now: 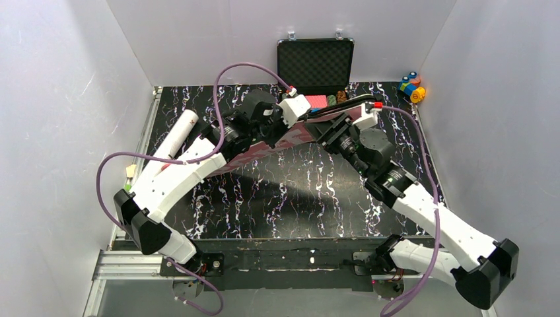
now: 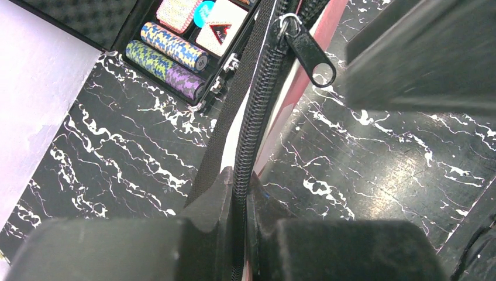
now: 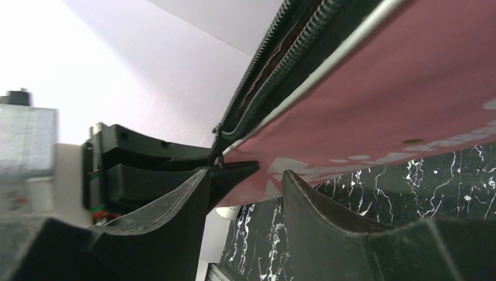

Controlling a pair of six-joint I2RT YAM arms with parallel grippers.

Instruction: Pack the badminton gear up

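Note:
The pink racket-shaped bag point(image 1: 294, 137) hangs tilted above the table between my two arms, its black zipper edge point(image 2: 257, 117) on top. My left gripper point(image 2: 241, 175) is shut on that zipper edge, and the zipper pull point(image 2: 310, 54) dangles farther along it. In the top view my left gripper point(image 1: 309, 113) meets the bag from the left. My right gripper point(image 3: 247, 175) is open just in front of the bag's pink side point(image 3: 398, 99), near its top edge, with nothing clamped; from above my right gripper point(image 1: 323, 125) sits close beside the left one. A long white tube point(image 1: 179, 132) lies at the table's left edge.
An open black case point(image 1: 315, 66) of poker chips point(image 2: 169, 58) stands at the back centre, right behind the bag. Small colourful toy blocks point(image 1: 413, 86) sit in the back right corner. White walls close in on three sides.

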